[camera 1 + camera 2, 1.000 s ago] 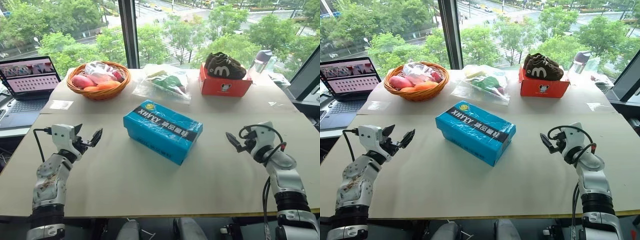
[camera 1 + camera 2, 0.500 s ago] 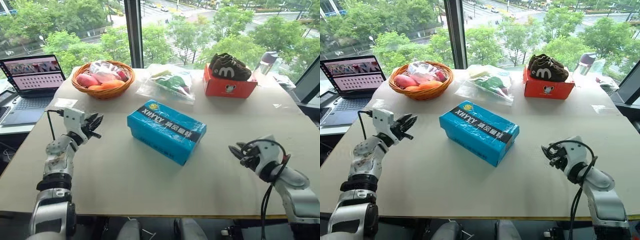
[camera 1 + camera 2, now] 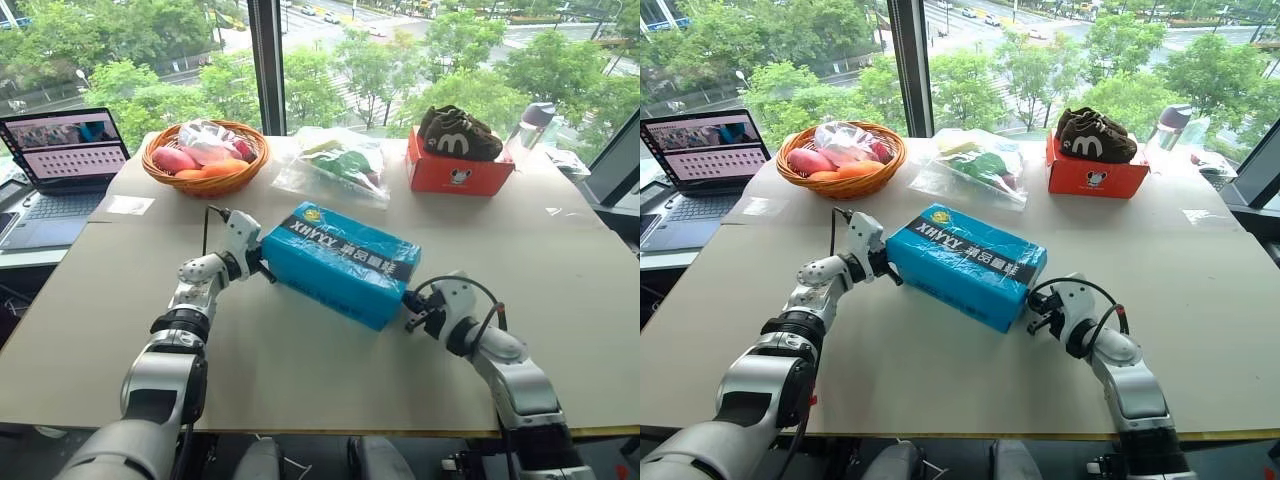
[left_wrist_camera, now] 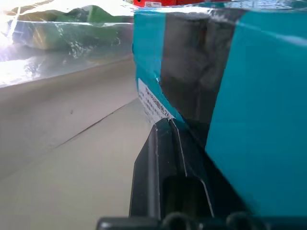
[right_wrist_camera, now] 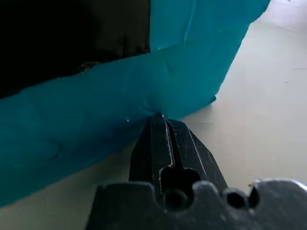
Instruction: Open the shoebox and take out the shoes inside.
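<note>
The turquoise shoebox (image 3: 340, 262) lies slantwise in the middle of the table with its lid down, its dark lettered band facing up. The shoes are hidden inside it. My left gripper (image 3: 262, 268) is shut, with its tips against the box's left end. In the left wrist view the shut left gripper (image 4: 169, 123) meets the dark band on that end (image 4: 201, 81). My right gripper (image 3: 410, 305) is shut too. Its tips press the lower edge of the box's right end, seen close up in the right wrist view (image 5: 160, 117). Neither gripper holds anything.
At the back of the table stand a wicker basket of fruit (image 3: 205, 158), a clear bag of greens (image 3: 335, 165) and a red-orange box (image 3: 455, 175) topped with dark brown shoes. A laptop (image 3: 62, 160) sits far left, a bottle (image 3: 525, 125) far right.
Both arms swung inward from the table's sides to the two ends of the shoebox. Both grippers went from open to shut.
</note>
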Tool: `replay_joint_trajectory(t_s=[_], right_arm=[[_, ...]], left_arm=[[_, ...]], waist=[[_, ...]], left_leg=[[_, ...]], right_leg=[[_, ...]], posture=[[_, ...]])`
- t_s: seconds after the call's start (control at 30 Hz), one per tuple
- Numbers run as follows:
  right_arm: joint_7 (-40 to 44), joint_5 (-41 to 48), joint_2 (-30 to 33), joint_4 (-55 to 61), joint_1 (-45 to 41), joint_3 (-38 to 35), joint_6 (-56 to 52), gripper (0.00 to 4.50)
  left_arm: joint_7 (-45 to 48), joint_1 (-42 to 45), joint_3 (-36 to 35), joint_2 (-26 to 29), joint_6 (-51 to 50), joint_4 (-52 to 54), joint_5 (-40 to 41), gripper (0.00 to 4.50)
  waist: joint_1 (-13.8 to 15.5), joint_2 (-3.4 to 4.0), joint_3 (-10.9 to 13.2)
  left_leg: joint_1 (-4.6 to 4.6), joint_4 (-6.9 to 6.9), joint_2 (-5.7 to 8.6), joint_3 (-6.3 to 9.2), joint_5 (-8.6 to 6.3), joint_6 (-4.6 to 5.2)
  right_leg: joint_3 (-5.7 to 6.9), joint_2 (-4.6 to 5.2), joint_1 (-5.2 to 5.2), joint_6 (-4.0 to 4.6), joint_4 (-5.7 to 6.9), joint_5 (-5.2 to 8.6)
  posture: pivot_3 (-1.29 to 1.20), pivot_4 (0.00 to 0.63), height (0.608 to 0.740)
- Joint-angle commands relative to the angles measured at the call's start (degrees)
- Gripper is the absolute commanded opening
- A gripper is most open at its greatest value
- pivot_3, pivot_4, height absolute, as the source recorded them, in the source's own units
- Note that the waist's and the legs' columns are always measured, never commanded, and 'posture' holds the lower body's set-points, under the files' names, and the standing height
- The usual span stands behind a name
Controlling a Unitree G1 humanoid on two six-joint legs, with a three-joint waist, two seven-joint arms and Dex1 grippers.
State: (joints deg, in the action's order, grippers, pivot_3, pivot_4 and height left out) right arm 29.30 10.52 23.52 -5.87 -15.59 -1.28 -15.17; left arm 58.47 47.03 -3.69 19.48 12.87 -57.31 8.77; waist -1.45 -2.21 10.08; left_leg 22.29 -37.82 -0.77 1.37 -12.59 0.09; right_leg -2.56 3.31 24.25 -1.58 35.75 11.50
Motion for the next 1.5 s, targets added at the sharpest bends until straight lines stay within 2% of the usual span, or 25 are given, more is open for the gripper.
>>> replay_joint_trajectory(t_s=[0.03, 0.1, 0.2, 0.37, 0.5, 0.67, 0.8, 0.93, 1.13, 1.23, 1.37, 1.5], right_arm=[[0.7, -1.1, -1.2, -7.4, -5.6, -0.1, 6.6, 0.02], [1.7, -1.4, -2.1, -11.7, -8.5, 0.2, 8.9, 0.02], [3.8, -1.8, -3.8, -14.1, -11.1, 1.8, 10.4, 0.02], [8.5, -0.7, -6.9, -9.2, -10.8, 4.9, 7.9, 0.02], [11.2, -1.5, -8.3, -3.5, -8.3, 8.9, 5.3, 0.02], [13.3, -1.9, -7.2, 2.0, -5.1, 11.4, 0.5, 0.02], [12.8, -2.4, -5.2, 2.7, -4.0, 10.4, -0.8, 0.02], [15.4, -1.6, -0.4, 4.7, -3.4, 8.7, -4.3, 0.02], [23.6, 2.0, 12.5, 10.3, -0.9, 4.7, -10.3, 0.02], [29.4, 7.3, 18.5, 14.6, -0.6, 2.5, -14.6, 0.00], [35.9, 13.6, 23.9, 19.0, -0.6, 1.2, -19.8, 0.00], [40.6, 15.4, 26.8, 20.5, -0.4, 4.2, -21.4, 0.00]], left_arm=[[12.3, -7.5, 4.5, 0.8, -10.6, 16.1, 4.1, 0.00], [13.9, -13.0, 5.2, 3.6, -17.4, 27.4, 6.6, 0.00], [11.7, -18.9, 3.9, 7.2, -24.1, 38.5, 8.7, 0.00], [7.9, -28.1, -0.4, 12.8, -35.4, 55.3, 13.8, 0.00], [4.9, -34.3, -4.2, 15.6, -39.3, 62.2, 15.3, 0.00], [4.2, -38.7, -7.5, 18.5, -41.1, 65.6, 15.9, 0.00], [3.9, -39.1, -8.5, 20.3, -41.0, 64.4, 15.5, 0.00], [4.9, -39.2, -8.9, 23.2, -40.2, 62.9, 14.7, 0.00], [6.7, -37.6, -11.0, 30.1, -38.2, 58.2, 13.5, 0.00], [9.4, -36.5, -13.8, 33.4, -40.5, 57.4, 17.3, 0.65], [13.2, -36.6, -16.3, 37.6, -44.2, 58.7, 21.7, 2.25], [15.7, -35.9, -18.0, 41.5, -46.7, 59.6, 24.4, 3.62]], waist=[[-0.2, 0.01, 0.0], [-0.8, 0.02, 0.0], [-1.1, 0.03, 0.0], [-1.7, 0.07, 0.0], [-1.7, 0.11, 0.1], [-1.2, 0.11, 0.1], [-1.0, 0.11, 0.1], [-1.0, 0.11, 0.1], [-0.6, 0.11, 0.1], [-0.6, 0.11, 0.1], [-1.0, 0.09, 0.1], [-1.0, 0.08, 0.2]], left_leg=[[-0.01, 0.00, 0.00, 0.00, 0.00, 0.00], [0.00, 0.01, -0.05, 0.01, 0.00, 0.00], [0.01, 0.04, -0.08, 0.02, 0.00, 0.00], [-0.06, 0.05, -0.19, 0.05, 0.00, 0.00], [-0.06, 0.06, -0.19, 0.05, 0.00, 0.00], [-0.08, 0.06, -0.17, 0.05, -0.01, -0.01], [-0.11, 0.06, -0.16, 0.04, -0.01, -0.01], [-0.07, 0.06, -0.15, 0.04, -0.01, -0.01], [-0.06, 0.07, -0.14, 0.04, -0.01, -0.02], [-0.04, 0.06, -0.12, 0.03, -0.02, -0.02], [0.00, 0.11, -0.18, 0.03, -0.02, -0.02], [0.01, 0.15, -0.21, 0.03, -0.03, -0.03]], right_leg=[[-0.01, 0.00, 0.01, 0.01, 0.02, 0.00], [0.01, -0.03, 0.03, 0.03, 0.03, 0.00], [-0.02, -0.02, 0.08, 0.05, 0.07, 0.00], [-0.02, -0.10, 0.11, 0.09, 0.17, 0.03], [-0.02, -0.07, 0.14, 0.10, 0.17, 0.04], [-0.01, -0.03, 0.14, 0.11, 0.17, 0.05], [0.02, -0.03, 0.12, 0.14, 0.16, 0.09], [0.04, -0.03, 0.15, 0.16, 0.14, 0.10], [0.07, -0.01, 0.14, 0.18, 0.11, 0.13], [0.07, 0.03, 0.16, 0.49, 0.10, 0.33], [0.10, -0.01, 0.25, 0.41, 0.10, 0.30], [0.13, -0.03, 0.30, 0.38, 0.11, 0.29]], posture=[[0.00, 0.150, 0.740], [0.00, 0.150, 0.740], [0.00, 0.150, 0.740], [0.00, 0.150, 0.740], [0.00, 0.150, 0.740], [0.00, 0.150, 0.740], [0.00, 0.150, 0.740], [0.00, 0.150, 0.740], [0.00, 0.150, 0.740], [0.00, 0.150, 0.740], [0.00, 0.150, 0.740], [0.00, 0.150, 0.740]])
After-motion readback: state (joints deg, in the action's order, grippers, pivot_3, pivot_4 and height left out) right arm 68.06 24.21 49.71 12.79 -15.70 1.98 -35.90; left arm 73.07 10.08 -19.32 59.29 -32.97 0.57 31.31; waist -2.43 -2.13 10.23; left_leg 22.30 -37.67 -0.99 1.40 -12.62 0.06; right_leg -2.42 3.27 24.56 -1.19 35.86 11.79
